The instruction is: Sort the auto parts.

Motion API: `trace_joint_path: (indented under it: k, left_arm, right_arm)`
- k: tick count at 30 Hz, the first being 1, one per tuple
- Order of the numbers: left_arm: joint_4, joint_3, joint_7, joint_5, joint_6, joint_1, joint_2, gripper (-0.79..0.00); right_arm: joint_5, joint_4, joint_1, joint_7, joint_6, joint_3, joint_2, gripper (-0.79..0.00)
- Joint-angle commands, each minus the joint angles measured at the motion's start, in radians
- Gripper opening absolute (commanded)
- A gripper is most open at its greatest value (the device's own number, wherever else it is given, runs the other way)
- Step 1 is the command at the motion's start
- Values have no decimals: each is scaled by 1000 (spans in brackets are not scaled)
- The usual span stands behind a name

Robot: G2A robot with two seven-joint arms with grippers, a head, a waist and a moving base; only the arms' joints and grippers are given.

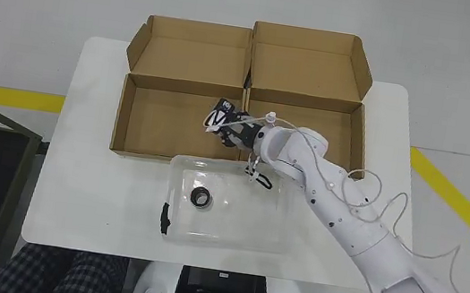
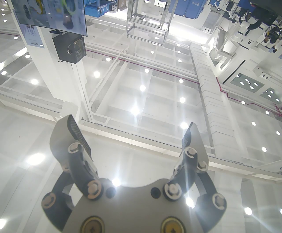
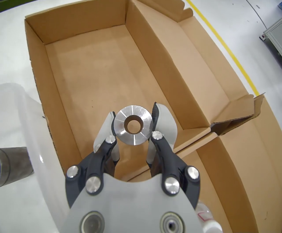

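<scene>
My right gripper point(image 3: 133, 123) is shut on a shiny metal ring point(image 3: 134, 127) with a round hole in its middle. It holds the ring above the near right end of the left cardboard box point(image 3: 92, 72), close to the wall shared with the right cardboard box point(image 3: 229, 158). In the top view the right gripper point(image 1: 221, 117) hangs over the left box point(image 1: 162, 120) beside the right box point(image 1: 310, 125). A clear plastic tray point(image 1: 274, 220) in front of the boxes holds a dark ring part point(image 1: 201, 198). My left gripper point(image 2: 132, 132) is open, empty and aimed at the ceiling.
Both boxes have their lids point(image 1: 196, 49) folded open toward the far side of the white table point(image 1: 86, 180). A small black piece point(image 1: 164, 219) sits at the tray's left rim. Yellow floor tape point(image 1: 7, 96) runs beside the table.
</scene>
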State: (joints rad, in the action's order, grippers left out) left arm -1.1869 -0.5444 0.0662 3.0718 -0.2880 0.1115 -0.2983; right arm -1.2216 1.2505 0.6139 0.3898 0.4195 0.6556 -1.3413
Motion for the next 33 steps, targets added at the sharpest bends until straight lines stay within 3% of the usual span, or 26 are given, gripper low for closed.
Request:
trace_joint_path:
  k: [1,5,8,11,23,33]
  left_arm:
    - [0,0,0,0,0,0,0,0]
    - [0,0,0,0,0,0,0,0]
    - [0,0,0,0,0,0,0,0]
    - [0,0,0,0,0,0,0,0]
    - [0,0,0,0,0,0,0,0]
    - [0,0,0,0,0,0,0,0]
  right_arm:
    - [0,-20,-4,6,-1,-4,-6,-785]
    - [0,-51,-13,5,4,-12,-18,-773]
    - [-8,-61,-20,11,5,-14,-25,-563]
    - [-19,-64,-26,18,8,-16,-31,-486]
    - [-32,-37,-26,30,22,14,-42,-456]
    - [-26,197,67,27,89,128,-4,-437]
